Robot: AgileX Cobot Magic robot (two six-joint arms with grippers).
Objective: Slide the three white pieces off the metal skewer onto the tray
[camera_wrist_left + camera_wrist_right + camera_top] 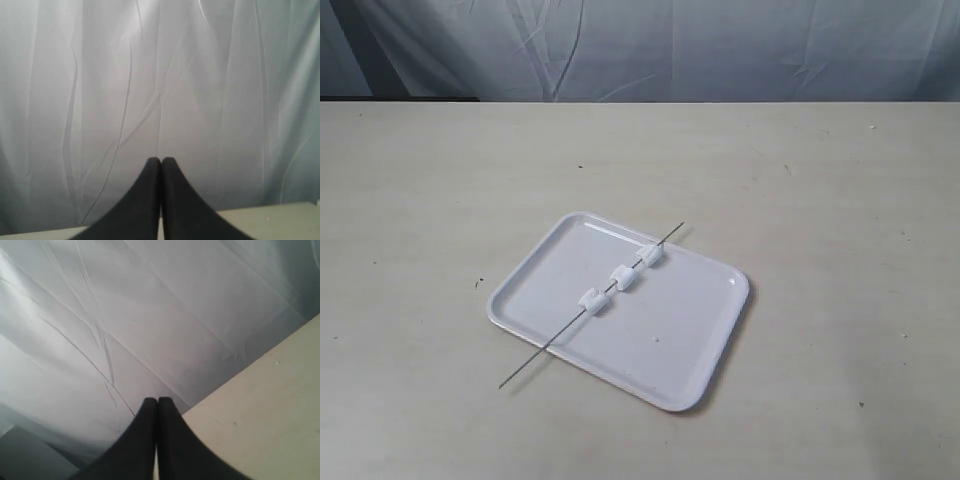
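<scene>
Right, step zero: all three white pieces (625, 277) sit threaded on the metal skewer (545, 347), spaced along its far half, over the tray (670, 330). Skewer's long axis runs diagonally across the tray, near-left to far-right in the exterior view. Its near-left end overhangs the rim above the table (840, 200); its far-right end just passes the far rim. Neither arm shows in that view. Left gripper (161, 161) and right gripper (157, 400) both have fingers pressed together, holding nothing, aimed at the backdrop curtain (100, 75). Next, I'd judge, you bring both down and spread the fingers: one pinches the bare near-left length, the other pushes the pieces toward the far-right tip.
</scene>
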